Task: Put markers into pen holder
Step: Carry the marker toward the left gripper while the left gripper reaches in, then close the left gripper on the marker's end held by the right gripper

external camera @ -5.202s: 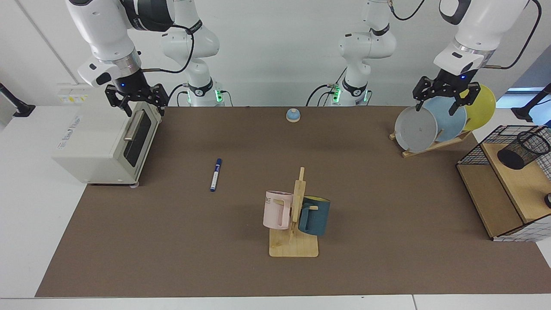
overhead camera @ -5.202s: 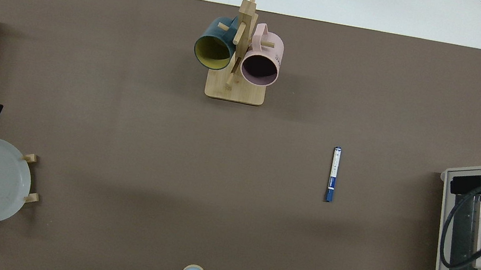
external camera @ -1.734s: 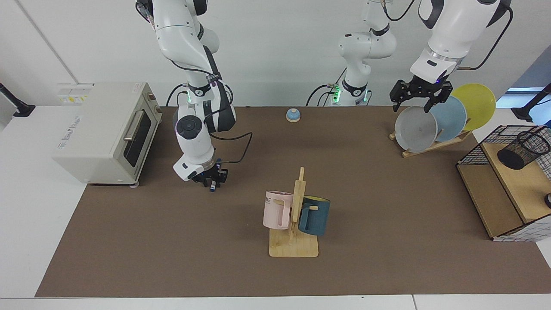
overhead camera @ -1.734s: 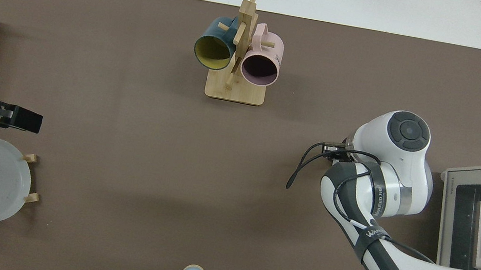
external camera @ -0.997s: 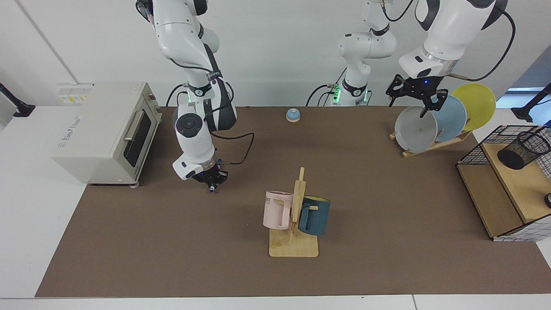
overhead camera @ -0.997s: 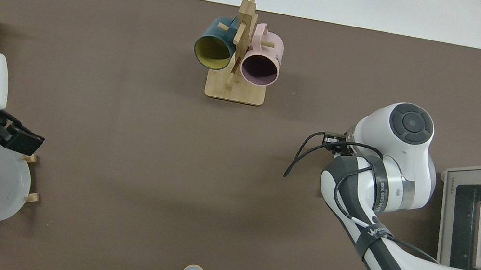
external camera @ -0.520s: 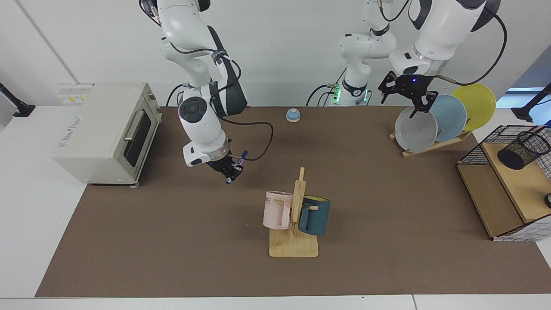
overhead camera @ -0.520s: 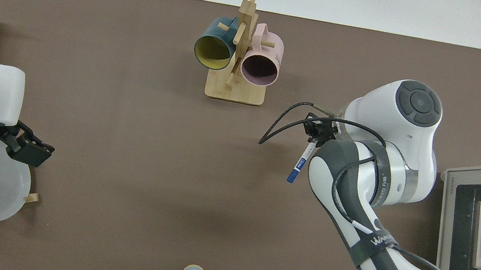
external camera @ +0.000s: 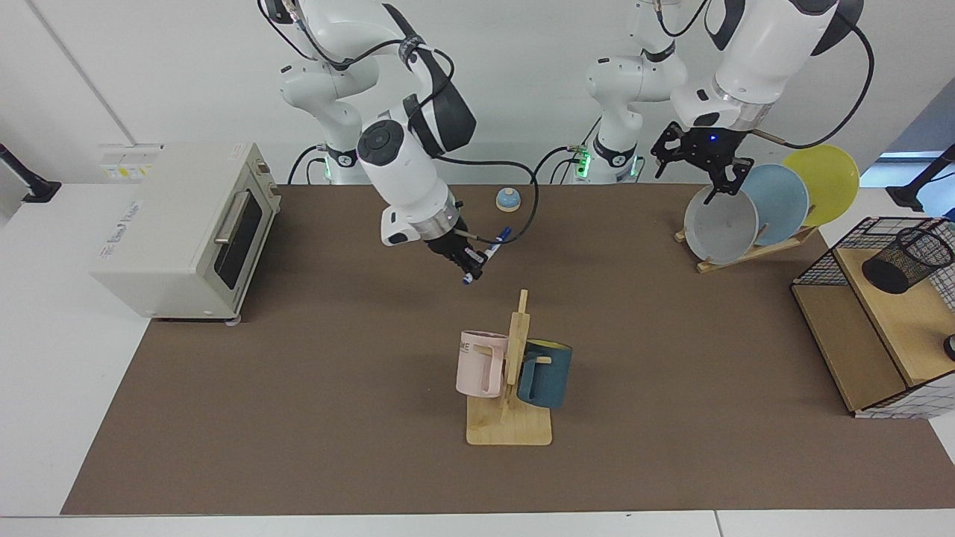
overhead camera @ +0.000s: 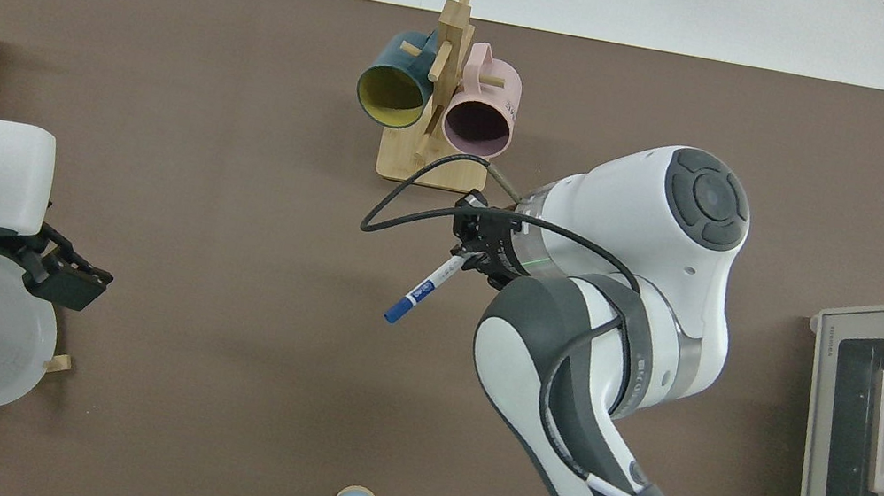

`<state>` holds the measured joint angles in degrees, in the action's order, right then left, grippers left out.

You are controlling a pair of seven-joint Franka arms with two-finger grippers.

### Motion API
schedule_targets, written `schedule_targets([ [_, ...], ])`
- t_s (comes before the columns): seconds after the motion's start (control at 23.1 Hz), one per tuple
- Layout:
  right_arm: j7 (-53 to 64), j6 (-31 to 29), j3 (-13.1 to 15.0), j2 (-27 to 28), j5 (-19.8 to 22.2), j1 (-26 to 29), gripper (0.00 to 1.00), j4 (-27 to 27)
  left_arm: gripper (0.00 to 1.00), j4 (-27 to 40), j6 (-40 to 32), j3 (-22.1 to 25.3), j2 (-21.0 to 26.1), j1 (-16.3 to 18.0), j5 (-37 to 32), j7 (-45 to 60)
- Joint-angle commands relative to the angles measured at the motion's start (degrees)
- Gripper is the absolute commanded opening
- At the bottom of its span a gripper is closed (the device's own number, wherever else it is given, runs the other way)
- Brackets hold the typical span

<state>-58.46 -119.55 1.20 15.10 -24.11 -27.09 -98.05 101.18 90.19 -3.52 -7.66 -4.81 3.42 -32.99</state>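
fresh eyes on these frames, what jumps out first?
The right gripper, mid-table and in the air behind the mug rack, holds the marker tilted, clear of the mat. The pen holder sits far off on the wire basket's wooden shelf at the table's end. The left gripper hovers open over the grey plate in the plate rack.

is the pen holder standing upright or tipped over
Upright: the pen holder stands on the wooden shelf, its mouth facing up.
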Motion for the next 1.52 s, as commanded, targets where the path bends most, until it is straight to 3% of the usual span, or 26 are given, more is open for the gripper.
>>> schedule_targets([
  [0.0,-6.7,-0.2,0.2,1.2,-5.5,-3.5,0.00,3.6,1.00,1.3,0.4,0.4,-1.2,-0.7,2.4,-1.9],
  [0.48,-16.9,-4.5,0.1,1.3,-16.3,-7.9,0.00,4.4,1.00,1.3,-0.5,0.5,-1.3,0.1,6.0,-5.8],
  [1.0,-25.0,-12.9,0.1,2.2,-22.6,-11.1,0.00,4.4,1.00,1.6,2.7,-1.7,-1.7,-1.7,5.3,-28.0],
  [1.17,-27.0,-13.6,0.1,2.8,-22.7,-11.9,0.00,5.7,1.00,1.8,5.9,-2.2,-1.7,-3.6,3.4,-36.7],
  [1.47,-27.7,-14.0,0.1,2.9,-22.6,-13.2,0.00,5.9,1.00,4.5,7.1,-2.7,-3.1,-5.7,0.7,-40.1],
])
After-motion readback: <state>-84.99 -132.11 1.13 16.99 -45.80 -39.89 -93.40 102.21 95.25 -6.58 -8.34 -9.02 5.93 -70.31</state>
